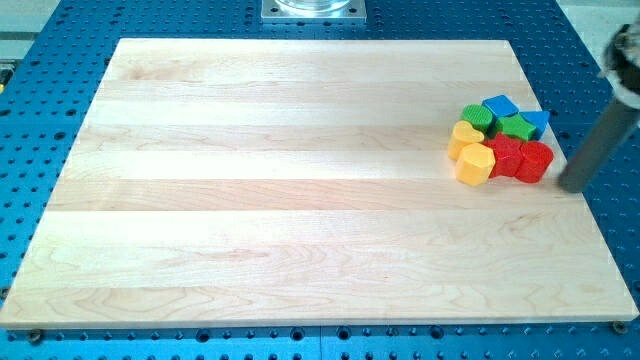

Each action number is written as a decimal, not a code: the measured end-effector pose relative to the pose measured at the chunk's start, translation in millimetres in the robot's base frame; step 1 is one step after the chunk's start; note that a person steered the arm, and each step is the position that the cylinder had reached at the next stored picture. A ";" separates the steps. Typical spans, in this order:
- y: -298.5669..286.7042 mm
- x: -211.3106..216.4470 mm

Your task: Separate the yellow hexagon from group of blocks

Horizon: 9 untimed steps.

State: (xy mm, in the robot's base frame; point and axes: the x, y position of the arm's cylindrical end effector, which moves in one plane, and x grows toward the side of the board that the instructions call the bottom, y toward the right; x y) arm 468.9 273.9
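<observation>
A tight group of blocks sits at the view's right on the wooden board (300, 170). The yellow hexagon (475, 164) is at the group's lower left, touching a red block (506, 157) on its right and a second yellow block (465, 137) above it. Another red block (536, 161) is at the lower right. A green round block (478, 118), a green block (517, 127), a blue block (499, 105) and a blue block (538, 122) form the group's top. My tip (570, 187) is just right of the rightmost red block, apart from it.
The board lies on a blue perforated table (60, 60). A metal mount (314, 9) shows at the view's top centre. The rod rises toward the view's upper right corner. The group lies close to the board's right edge.
</observation>
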 end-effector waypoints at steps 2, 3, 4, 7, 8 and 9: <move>-47.2 -0.4; -56.0 -0.4; -77.4 -10.5; -144.8 -68.2; -145.1 -42.9; -152.2 8.9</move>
State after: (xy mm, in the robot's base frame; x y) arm 477.8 121.7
